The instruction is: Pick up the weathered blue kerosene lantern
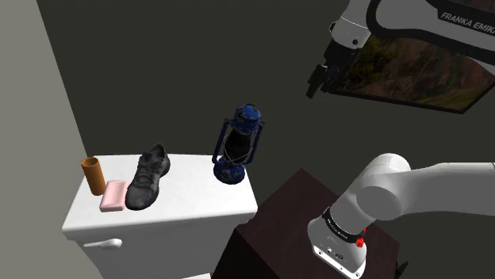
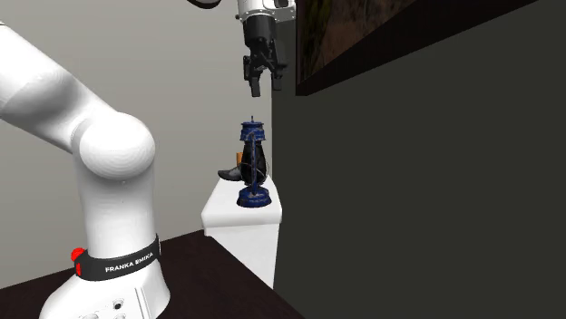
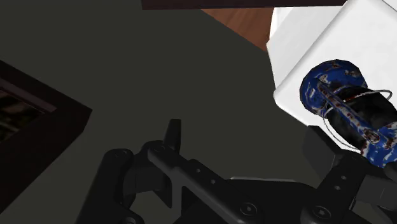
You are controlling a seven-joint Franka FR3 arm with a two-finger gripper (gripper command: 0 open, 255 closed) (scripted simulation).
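The arm (image 2: 107,154) reads "FRANKA EMIKA"; its tool (image 2: 264,86) hangs wide and empty above the scuffed blue, wire-caged lantern (image 2: 253,165).

The light is low and even and seems to fall from above. The white surface (image 1: 198,194) is brightest on its top and greys a little down its near front. The arm (image 1: 412,190) glows white on its upper curves and shades softly underneath. The dark wall (image 1: 182,63) takes almost no light, so the blue lantern (image 1: 240,143) looks murky against it. In the second exterior view the black hand (image 2: 263,86) stands as a silhouette against a pale wall (image 2: 181,100). The wrist view is the dimmest, and there the surface's white corner stands out bright.
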